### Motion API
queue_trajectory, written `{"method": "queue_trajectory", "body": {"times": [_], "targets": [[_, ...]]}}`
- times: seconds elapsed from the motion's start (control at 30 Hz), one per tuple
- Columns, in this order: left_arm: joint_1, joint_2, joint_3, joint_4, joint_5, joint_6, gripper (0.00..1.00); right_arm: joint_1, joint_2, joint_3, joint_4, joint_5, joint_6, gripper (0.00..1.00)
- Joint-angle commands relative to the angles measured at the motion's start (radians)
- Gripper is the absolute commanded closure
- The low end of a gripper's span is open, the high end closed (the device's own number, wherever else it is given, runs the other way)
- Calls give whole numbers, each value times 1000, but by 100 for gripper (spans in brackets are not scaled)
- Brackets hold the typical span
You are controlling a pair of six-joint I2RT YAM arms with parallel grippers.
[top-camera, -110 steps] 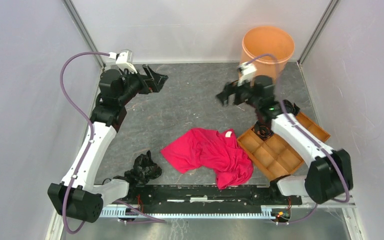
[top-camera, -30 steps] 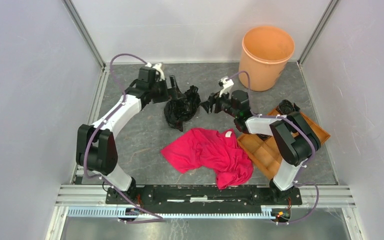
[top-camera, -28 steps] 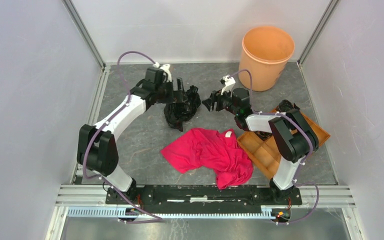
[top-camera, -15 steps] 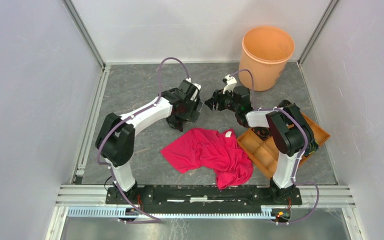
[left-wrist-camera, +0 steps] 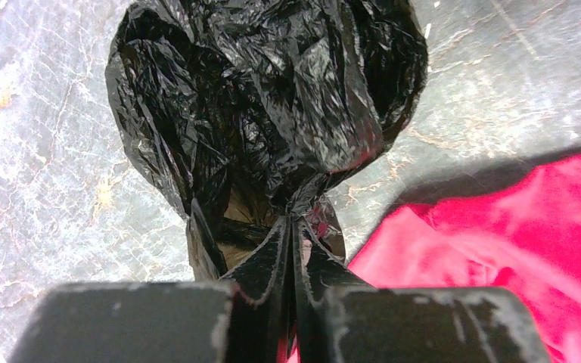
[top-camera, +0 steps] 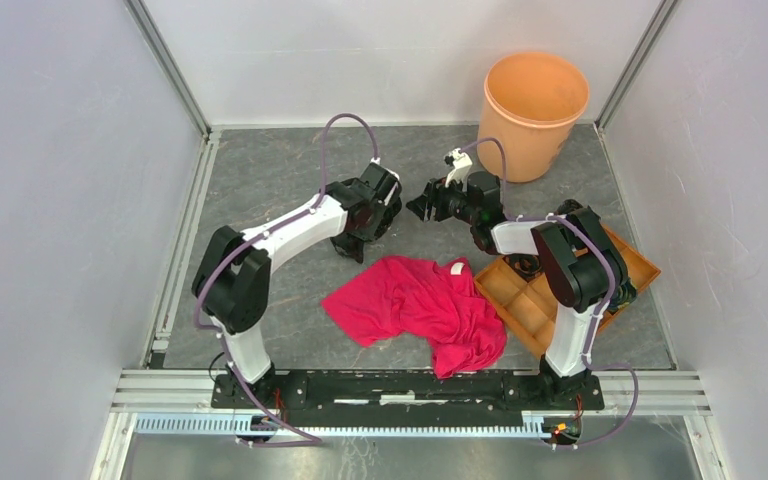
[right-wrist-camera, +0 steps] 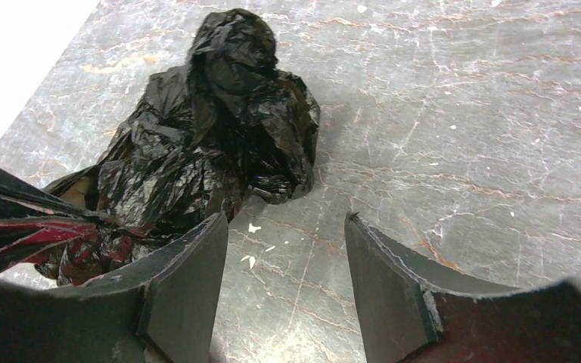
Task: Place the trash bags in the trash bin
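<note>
While left fingers (left-wrist-camera: 144, 325) pinch trash bag (left-wrist-camera: 272, 113), largely hidden overhead, right fingers (right-wrist-camera: 189, 287) spread.

Trash bag (top-camera: 344, 248) mostly hidden under left gripper (top-camera: 368, 232) — red cloth (left-wrist-camera: 514, 227) in full view.

The table (top-camera: 260, 170) is bare across the upper left of the overhead view and along the back wall as far as the bin (top-camera: 540, 150), whose mouth stands uncovered at upper right. At centre, the right gripper (top-camera: 418, 208) and its arm lie between the bag (left-wrist-camera: 272, 113) and the bin, with only a narrow gap beside the left gripper (left-wrist-camera: 293, 227). The red cloth (top-camera: 415, 300) lies just below the bag. The tray (top-camera: 560, 320) fills the lower right.
</note>
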Motion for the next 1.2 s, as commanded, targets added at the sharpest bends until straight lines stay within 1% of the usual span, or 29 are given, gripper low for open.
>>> {"method": "queue_trajectory", "body": {"times": [0.0,0.07,0.23,0.4,0.5,0.6,0.77,0.83,0.9,0.97,1.07,1.1,1.17], "targets": [[1,-174,-24,123,65,52,95,4,9,5,93,-62,15,35],[1,-248,-78,204,96,58,98,8,8,-11,153,-98,28,35],[3,-373,-162,320,59,47,98,16,4,-21,215,-144,31,34],[3,-485,-238,427,59,50,98,26,-3,-38,286,-184,33,32],[7,-573,-302,514,80,57,98,37,-5,-43,306,-196,30,30],[13,-620,-337,564,112,57,98,59,5,-30,297,-194,27,28],[25,-663,-362,603,153,45,98,101,35,-4,279,-187,23,17],[31,-685,-376,624,170,39,98,116,47,10,267,-180,21,9],[37,-713,-397,655,208,32,98,128,67,34,256,-193,22,8],[40,-737,-416,681,248,27,98,138,87,50,282,-207,34,7],[45,-756,-425,712,298,17,98,152,124,78,366,-243,95,9],[47,-759,-428,717,311,13,98,154,141,95,403,-259,125,15],[52,-766,-430,730,371,3,98,161,191,140,513,-301,228,39]]}}
